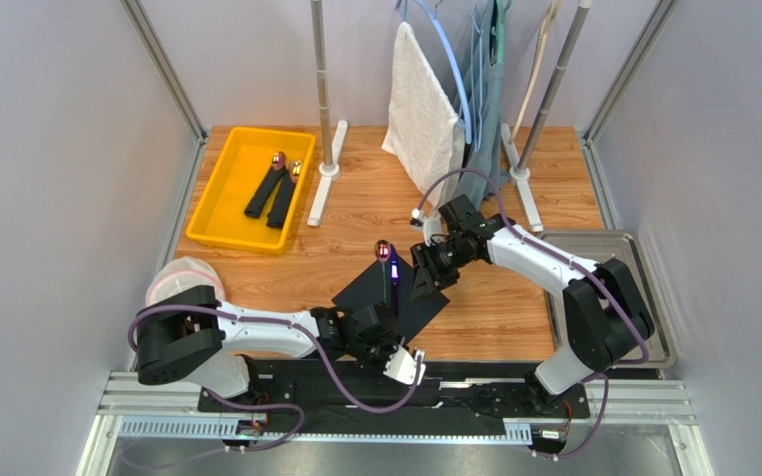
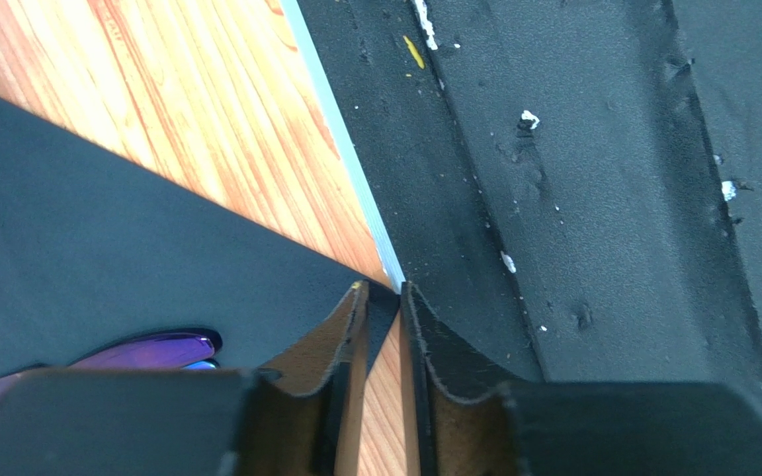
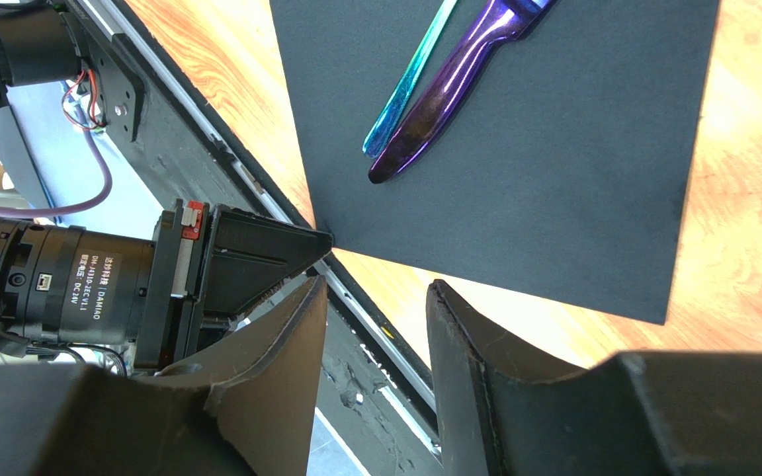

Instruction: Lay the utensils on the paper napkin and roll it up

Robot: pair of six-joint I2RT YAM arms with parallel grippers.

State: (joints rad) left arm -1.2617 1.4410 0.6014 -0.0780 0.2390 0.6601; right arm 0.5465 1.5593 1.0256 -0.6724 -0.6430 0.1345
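The black paper napkin (image 1: pixel 360 296) lies flat on the wooden table, turned like a diamond. On it lie two utensils: a spoon with an iridescent head (image 1: pixel 383 248) and a thin blue piece (image 1: pixel 393 270). The right wrist view shows the purple handle (image 3: pixel 445 94) and the blue piece (image 3: pixel 410 84) side by side on the napkin (image 3: pixel 554 178). My left gripper (image 1: pixel 387 337) (image 2: pixel 383 290) is at the napkin's (image 2: pixel 87 218) near corner. Its jaws stand a narrow gap apart with the corner tip between them. My right gripper (image 1: pixel 423 280) (image 3: pixel 380 283) hovers open and empty over the napkin's right edge.
A yellow bin (image 1: pixel 218 203) at the back left holds two bundles of utensils (image 1: pixel 268 193) rolled in black napkins. A white towel (image 1: pixel 420 109) and a grey-blue garment (image 1: pixel 484 89) hang on a rack at the back. A metal tray (image 1: pixel 643 297) sits at the right. A black mat (image 2: pixel 604 198) borders the near table edge.
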